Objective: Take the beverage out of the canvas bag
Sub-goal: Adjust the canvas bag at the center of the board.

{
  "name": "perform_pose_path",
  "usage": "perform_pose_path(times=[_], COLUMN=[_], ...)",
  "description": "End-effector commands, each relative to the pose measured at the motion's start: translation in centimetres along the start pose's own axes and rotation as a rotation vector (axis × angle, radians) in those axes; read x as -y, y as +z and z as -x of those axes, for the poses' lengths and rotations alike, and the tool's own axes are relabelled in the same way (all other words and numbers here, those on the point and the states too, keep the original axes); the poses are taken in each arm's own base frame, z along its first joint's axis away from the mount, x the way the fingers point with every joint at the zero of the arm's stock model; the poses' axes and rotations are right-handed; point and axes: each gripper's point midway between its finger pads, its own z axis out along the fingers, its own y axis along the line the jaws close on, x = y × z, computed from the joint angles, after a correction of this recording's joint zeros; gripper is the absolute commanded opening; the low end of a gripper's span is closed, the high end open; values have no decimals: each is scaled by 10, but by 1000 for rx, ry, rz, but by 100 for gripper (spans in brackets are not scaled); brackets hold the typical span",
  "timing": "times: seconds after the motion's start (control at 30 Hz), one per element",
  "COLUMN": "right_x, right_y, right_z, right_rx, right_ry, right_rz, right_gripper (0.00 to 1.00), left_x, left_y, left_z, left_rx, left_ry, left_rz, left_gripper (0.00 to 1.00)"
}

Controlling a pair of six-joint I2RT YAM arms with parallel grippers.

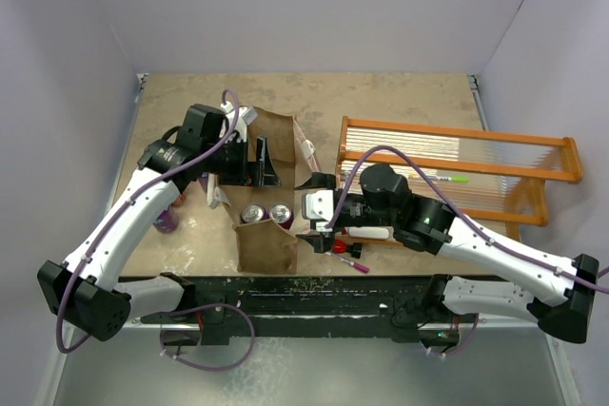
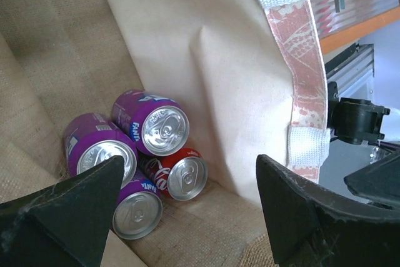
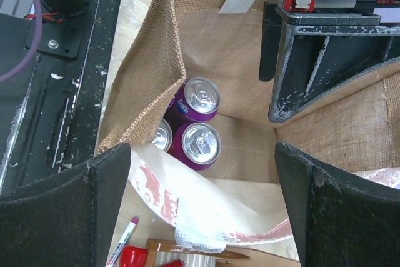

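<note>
Overall: no drink is gripped yet, so the job looks barely begun.
Bag: the canvas bag (image 1: 266, 246) stands mouth up in the middle of the table (image 1: 409, 102), with tan weave outside and pale lining inside. One white handle (image 3: 200, 237) flops over the rim on its 3 o'clock side.
Drinks: three purple cans (image 2: 159, 126) and a red can (image 2: 181, 177) huddle at the bottom, touching one another, tops toward the mouth. In the overhead view they sit toward the bag's 6 o'clock end.
Left gripper (image 2: 190, 157): it comes in from 10 o'clock with jaws spread wide and holding nothing, over the mouth on the 12 o'clock side of the cans. It is probably meant to close on one, and its bulk likely keeps the soft wall from folding in.
Right gripper (image 3: 203, 148): it reaches in from 3 o'clock, jaws likewise wide apart and empty, hovering over the rim beside the handle. It seems placed to hold that side back so the mouth stays open.
Outside can (image 1: 167, 218): a purple one stands on the table at the bag's 9 o'clock, half hidden under the left arm (image 1: 124, 221).
Rack (image 1: 457, 154): an orange wooden frame at the bag's 3 o'clock, well apart from the cans.
Pen (image 1: 355, 264): pink-capped, lying at the bag's 4 o'clock, near the right gripper.
Next: the left jaws would need to sink toward the cans and straddle a single can.
Risk: the cans are packed tight, so a finger may nudge a neighbour, and the limp lining could snag.
</note>
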Motion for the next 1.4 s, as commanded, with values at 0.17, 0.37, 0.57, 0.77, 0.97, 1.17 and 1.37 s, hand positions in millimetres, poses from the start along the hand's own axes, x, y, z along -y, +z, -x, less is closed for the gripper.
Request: perform_pose_path(times=[0.17,0.37,0.57,0.77,0.97,1.17,1.37], right_x=[0,-13,-16,-36,-49,-59,-82], right_y=[-32,-39,-21,-4,9,18,23], right_z=[47,50,54,41,27,18,6], right_rx=[59,93,122,118,110,74,48], right_ry=[64,44,126,180,241,244,239], right_rz=[24,74,114,182,175,163,203], right_gripper=[92,90,76,65,54,45,34], left_x=[19,26,37,56,51,43,37], left_y=[-13,-19,-24,-16,-15,-11,-10], left_z=[23,24,27,13,2,-9,-18], left_rx=[57,60,59,-44,-94,-138,-142], left_ry=[30,30,-1,-49,-55,-74,-90], left_rz=[-43,-61,-99,-232,-220,-193,-178], left_gripper=[90,91,92,90,88,88,87])
